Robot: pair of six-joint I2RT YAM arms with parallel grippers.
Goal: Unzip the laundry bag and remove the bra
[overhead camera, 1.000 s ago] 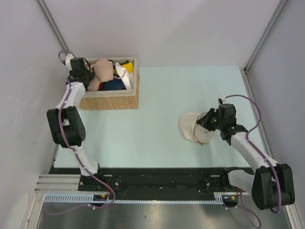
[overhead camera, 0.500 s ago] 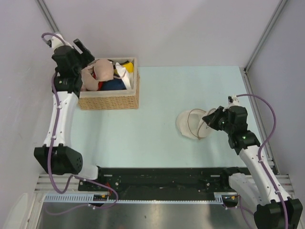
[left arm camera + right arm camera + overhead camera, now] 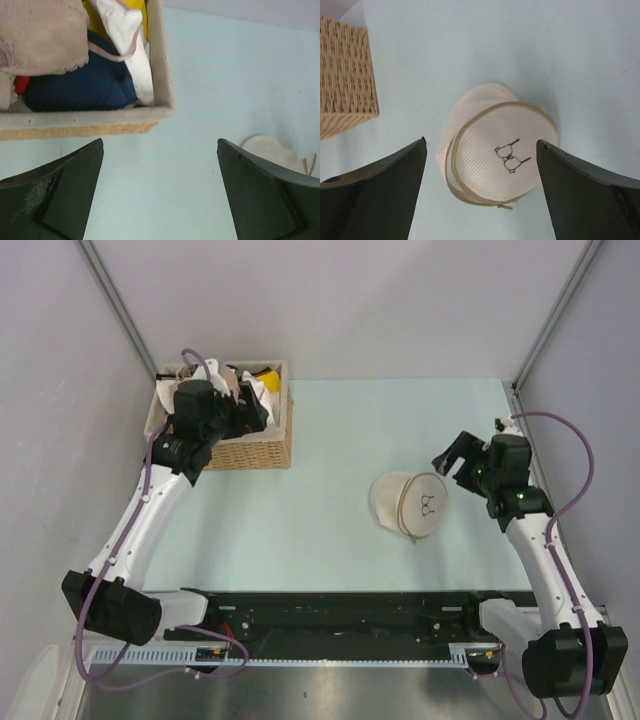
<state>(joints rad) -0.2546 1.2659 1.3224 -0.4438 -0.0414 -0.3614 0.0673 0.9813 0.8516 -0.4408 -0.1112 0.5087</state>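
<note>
Over on the left, the left claw (image 3: 250,412) hangs above the wicker basket (image 3: 240,452), which sits at the far left corner of the pale green table (image 3: 330,440). Its two fingers (image 3: 60,200) are spread wide with nothing between them. From its wrist camera you look down past them at the near rim of the basket and the bare tabletop beside it. The basket is stuffed with clothes. A beige cloth (image 3: 40,30) lies on top at the left, and a dark blue piece (image 3: 75,85) sits under it. A white piece (image 3: 125,30) leans against the right wall with some yellow (image 3: 141,10) behind it. A small red patch shows, tucked at the left under the beige cloth.

Well to the right, out on the open table, lies the laundry bag (image 3: 412,505). It is a small cream round pouch, tipped so its flat face with the little bra drawing points up and to the right. A tan zipper band (image 3: 470,125) runs round that face, with the pull (image 3: 504,206) at the near edge.

Just right of the bag and a bit farther back is the right claw (image 3: 458,452). Its fingers (image 3: 380,200) are also splayed wide and holding nothing, clear of the bag. Its wrist camera sees the bag framed between them.
</note>
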